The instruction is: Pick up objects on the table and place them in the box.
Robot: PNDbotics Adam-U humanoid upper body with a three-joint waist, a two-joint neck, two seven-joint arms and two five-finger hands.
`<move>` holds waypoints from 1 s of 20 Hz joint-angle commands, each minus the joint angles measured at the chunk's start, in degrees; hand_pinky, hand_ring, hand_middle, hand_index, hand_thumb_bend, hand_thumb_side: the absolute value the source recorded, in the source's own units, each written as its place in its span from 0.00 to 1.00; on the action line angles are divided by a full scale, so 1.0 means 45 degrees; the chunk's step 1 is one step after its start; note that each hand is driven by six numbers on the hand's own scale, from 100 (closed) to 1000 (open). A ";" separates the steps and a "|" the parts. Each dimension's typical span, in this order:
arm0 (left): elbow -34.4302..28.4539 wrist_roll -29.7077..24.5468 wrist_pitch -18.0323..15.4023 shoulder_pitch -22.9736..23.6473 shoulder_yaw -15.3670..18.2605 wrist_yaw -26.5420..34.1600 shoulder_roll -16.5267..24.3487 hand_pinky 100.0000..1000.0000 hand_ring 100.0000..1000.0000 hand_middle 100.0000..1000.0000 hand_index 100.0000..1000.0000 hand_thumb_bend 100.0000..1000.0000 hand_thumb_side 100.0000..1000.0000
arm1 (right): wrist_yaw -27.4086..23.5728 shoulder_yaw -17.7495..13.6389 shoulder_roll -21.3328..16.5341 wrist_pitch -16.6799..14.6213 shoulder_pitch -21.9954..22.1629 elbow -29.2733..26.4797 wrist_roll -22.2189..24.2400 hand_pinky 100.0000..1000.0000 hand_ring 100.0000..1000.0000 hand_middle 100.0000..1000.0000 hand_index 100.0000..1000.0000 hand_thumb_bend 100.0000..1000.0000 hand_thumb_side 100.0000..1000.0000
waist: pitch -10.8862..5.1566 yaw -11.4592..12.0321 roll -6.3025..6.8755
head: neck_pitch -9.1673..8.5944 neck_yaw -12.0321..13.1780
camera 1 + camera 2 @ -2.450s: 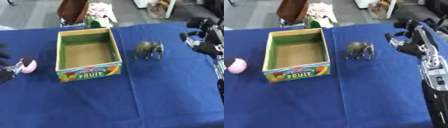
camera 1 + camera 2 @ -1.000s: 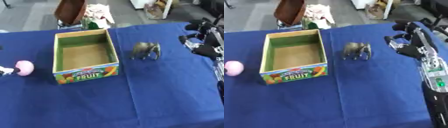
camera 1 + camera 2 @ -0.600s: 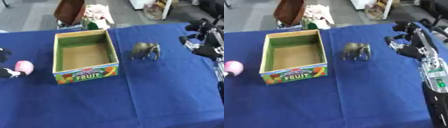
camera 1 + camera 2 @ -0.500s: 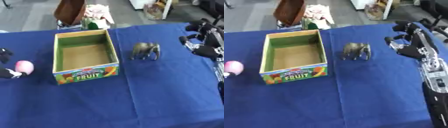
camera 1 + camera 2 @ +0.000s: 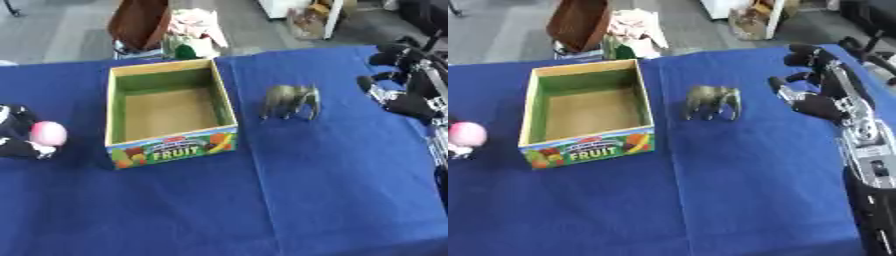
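Left hand (image 5: 16, 131) came back in at table's left edge since a second ago, fingers now curled around pink ball (image 5: 48, 133). Ball sat just left of box (image 5: 119, 107), apart from it. Box empty. Toy elephant (image 5: 291, 100) stood upright right of box, untouched. Right hand (image 5: 814, 95) hovered beyond elephant, fingers relaxed, holding nothing. Advice: lift ball clear above box wall before crossing, release over middle.

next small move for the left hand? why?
Probably lift the pink ball and carry it right, over the open box. The left hand at the table's left edge seems to have its fingers around the ball, and the box beside it looks empty. The toy elephant stands untouched; the right hand is apart from it.
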 commanded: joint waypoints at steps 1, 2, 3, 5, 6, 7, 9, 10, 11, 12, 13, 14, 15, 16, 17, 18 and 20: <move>-0.0021 0.0119 0.0037 -0.0250 0.0023 -0.0079 0.0202 0.41 0.45 0.35 0.51 0.62 0.10 | -0.0074 -0.0080 -0.0231 -0.0014 -0.0182 -0.0151 0.0023 0.62 0.78 0.66 0.82 0.34 0.11 | -0.0168 -0.0013 0.0004 | -0.0009 0.0007; 0.0002 0.0191 0.0058 -0.0242 0.0020 -0.0086 0.0187 0.39 0.42 0.31 0.47 0.57 0.08 | -0.0074 -0.0080 -0.0231 -0.0013 -0.0180 -0.0149 0.0024 0.62 0.78 0.66 0.83 0.34 0.11 | -0.0166 -0.0017 0.0007 | -0.0009 0.0006; 0.0027 0.0281 0.0087 -0.0236 0.0017 -0.0108 0.0176 0.38 0.40 0.28 0.45 0.53 0.06 | -0.0073 -0.0078 -0.0231 -0.0014 -0.0181 -0.0149 0.0028 0.62 0.78 0.66 0.83 0.34 0.11 | -0.0164 -0.0023 0.0010 | -0.0010 0.0009; 0.0040 0.0558 0.0133 -0.0240 0.0020 -0.0206 0.0163 0.34 0.33 0.18 0.37 0.37 0.00 | -0.0072 -0.0078 -0.0229 -0.0017 -0.0187 -0.0152 0.0032 0.62 0.78 0.66 0.83 0.34 0.11 | -0.0164 -0.0035 0.0016 | -0.0010 0.0013; 0.0029 0.0690 0.0140 -0.0241 0.0023 -0.0248 0.0152 0.32 0.29 0.14 0.33 0.33 0.00 | -0.0073 -0.0078 -0.0228 -0.0016 -0.0187 -0.0151 0.0032 0.62 0.78 0.66 0.83 0.33 0.11 | -0.0165 -0.0040 0.0017 | -0.0008 0.0011; -0.0007 0.0824 0.0139 -0.0243 0.0030 -0.0307 0.0148 0.31 0.28 0.12 0.31 0.32 0.00 | -0.0072 -0.0077 -0.0230 -0.0016 -0.0186 -0.0150 0.0034 0.62 0.78 0.66 0.83 0.33 0.11 | -0.0167 -0.0045 0.0017 | -0.0009 0.0011; -0.0132 0.1027 0.0140 -0.0261 0.0076 -0.0276 0.0140 0.30 0.26 0.10 0.29 0.32 0.00 | -0.0073 -0.0079 -0.0233 -0.0016 -0.0188 -0.0149 0.0033 0.62 0.78 0.66 0.83 0.33 0.11 | -0.0171 -0.0052 0.0019 | -0.0011 0.0011; -0.0246 0.1094 0.0152 -0.0279 0.0105 -0.0212 0.0143 0.30 0.26 0.09 0.29 0.33 0.00 | -0.0073 -0.0080 -0.0234 -0.0016 -0.0187 -0.0150 0.0030 0.62 0.78 0.66 0.83 0.33 0.11 | -0.0176 -0.0056 0.0020 | -0.0008 0.0011; -0.0402 0.1128 0.0168 -0.0303 0.0135 -0.0123 0.0158 0.29 0.26 0.09 0.29 0.33 0.00 | -0.0074 -0.0079 -0.0237 -0.0016 -0.0187 -0.0151 0.0031 0.62 0.78 0.66 0.83 0.33 0.11 | -0.0181 -0.0058 0.0021 | -0.0008 0.0007; -0.0576 0.1145 0.0190 -0.0344 0.0162 -0.0036 0.0185 0.29 0.26 0.09 0.29 0.34 0.00 | -0.0073 -0.0076 -0.0241 -0.0016 -0.0186 -0.0150 0.0034 0.62 0.78 0.66 0.83 0.33 0.11 | -0.0188 -0.0060 0.0022 | -0.0006 -0.0001; -0.0809 0.1172 0.0207 -0.0423 0.0204 0.0046 0.0230 0.29 0.26 0.09 0.28 0.34 0.00 | -0.0071 -0.0074 -0.0244 -0.0017 -0.0183 -0.0146 0.0037 0.62 0.78 0.66 0.83 0.33 0.11 | -0.0197 -0.0061 0.0024 | -0.0003 -0.0006; -0.1033 0.1190 0.0239 -0.0490 0.0237 0.0114 0.0274 0.29 0.26 0.09 0.28 0.35 0.00 | -0.0070 -0.0075 -0.0245 -0.0018 -0.0180 -0.0145 0.0038 0.62 0.78 0.66 0.83 0.33 0.11 | -0.0204 -0.0062 0.0026 | -0.0002 -0.0007; -0.1312 0.1215 0.0252 -0.0615 0.0268 0.0163 0.0332 0.28 0.26 0.09 0.28 0.35 0.01 | -0.0070 -0.0073 -0.0243 -0.0018 -0.0175 -0.0145 0.0041 0.62 0.78 0.66 0.83 0.33 0.11 | -0.0217 -0.0070 0.0030 | 0.0003 -0.0005; -0.1576 0.1226 0.0278 -0.0730 0.0284 0.0202 0.0382 0.28 0.26 0.08 0.28 0.36 0.01 | -0.0070 -0.0071 -0.0239 -0.0017 -0.0171 -0.0144 0.0044 0.62 0.78 0.66 0.83 0.33 0.11 | -0.0227 -0.0078 0.0035 | 0.0006 0.0003; -0.1865 0.1223 0.0288 -0.0882 0.0279 0.0238 0.0426 0.28 0.26 0.08 0.28 0.36 0.01 | -0.0070 -0.0065 -0.0230 -0.0016 -0.0165 -0.0145 0.0050 0.62 0.78 0.66 0.83 0.33 0.11 | -0.0241 -0.0088 0.0041 | 0.0008 0.0014; -0.2087 0.1203 0.0326 -0.0977 0.0268 0.0271 0.0457 0.28 0.26 0.08 0.28 0.36 0.01 | -0.0070 -0.0063 -0.0225 -0.0014 -0.0159 -0.0146 0.0055 0.62 0.78 0.66 0.83 0.33 0.11 | -0.0249 -0.0092 0.0045 | 0.0011 0.0019; -0.2324 0.1162 0.0425 -0.1038 0.0255 0.0308 0.0488 0.28 0.26 0.08 0.28 0.36 0.01 | -0.0070 -0.0062 -0.0220 -0.0012 -0.0155 -0.0150 0.0061 0.62 0.78 0.66 0.83 0.33 0.11 | -0.0255 -0.0096 0.0049 | 0.0012 0.0023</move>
